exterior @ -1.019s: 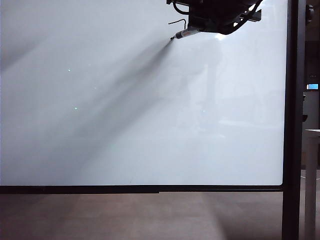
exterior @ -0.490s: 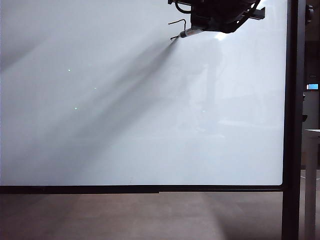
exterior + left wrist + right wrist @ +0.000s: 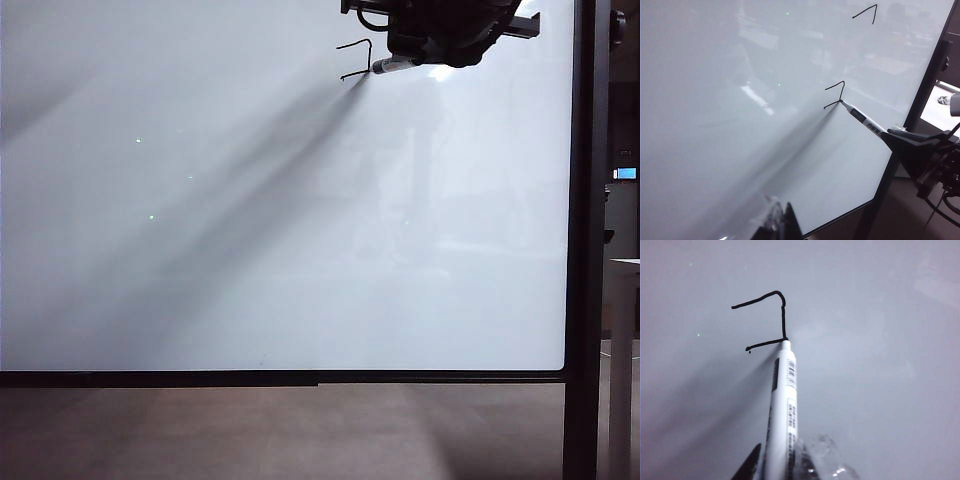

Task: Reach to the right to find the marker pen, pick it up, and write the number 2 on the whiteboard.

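1. The right gripper [image 3: 888,133], near the whiteboard's [image 3: 250,250] upper right, has its jaws clamped on the marker pen [image 3: 782,405].
2. Pen tip touches the unfinished number 2 [image 3: 765,320].
3. The left gripper [image 3: 782,225] hangs low before the board; jaws' state unclear.

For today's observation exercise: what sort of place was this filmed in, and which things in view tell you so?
Probably a lab or office room. A large freestanding whiteboard on a black post fills the view, a lit screen glows behind it, and the right gripper holds the marker pen against the board.
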### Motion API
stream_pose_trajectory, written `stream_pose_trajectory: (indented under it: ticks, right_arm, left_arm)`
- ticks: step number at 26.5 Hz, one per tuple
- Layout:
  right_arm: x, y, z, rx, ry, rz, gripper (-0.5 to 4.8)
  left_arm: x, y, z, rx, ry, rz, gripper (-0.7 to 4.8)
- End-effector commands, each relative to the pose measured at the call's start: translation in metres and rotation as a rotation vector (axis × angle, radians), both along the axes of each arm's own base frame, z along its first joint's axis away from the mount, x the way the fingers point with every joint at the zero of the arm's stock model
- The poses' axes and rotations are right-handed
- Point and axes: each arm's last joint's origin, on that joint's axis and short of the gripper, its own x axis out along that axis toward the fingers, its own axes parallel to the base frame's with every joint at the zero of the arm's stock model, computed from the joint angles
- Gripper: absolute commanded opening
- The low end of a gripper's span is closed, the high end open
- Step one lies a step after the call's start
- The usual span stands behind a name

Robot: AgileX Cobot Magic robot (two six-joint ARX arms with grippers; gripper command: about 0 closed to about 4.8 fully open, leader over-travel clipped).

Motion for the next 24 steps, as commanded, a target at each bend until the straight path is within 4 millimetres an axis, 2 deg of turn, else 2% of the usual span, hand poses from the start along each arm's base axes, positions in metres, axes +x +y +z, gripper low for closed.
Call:
stream_pose_trajectory:
  ticks: [1, 6, 13, 24]
  right_arm:
    - [0.001, -0.003, 0.004, 0.015, -0.019, -0.056, 0.40]
    - [-0.004, -0.002, 0.010, 0.021, -0.030, -0.020, 0.40]
    - [-0.024, 0.000, 0.024, 0.019, -0.029, 0.046, 0.40]
    - [-0.026, -0.002, 0.016, -0.002, -0.008, 0.115, 0.40]
  left_arm:
    - [-0.001, 0.000, 0.002, -0.007, -0.014, -0.005, -0.05]
    - [-0.001, 0.000, 0.003, -0.007, -0.014, -0.005, -0.05]
    - [-0.001, 0.000, 0.003, -0.007, -0.015, -0.005, -0.05]
    - [-0.001, 0.000, 0.002, -0.007, -0.014, -0.008, -0.05]
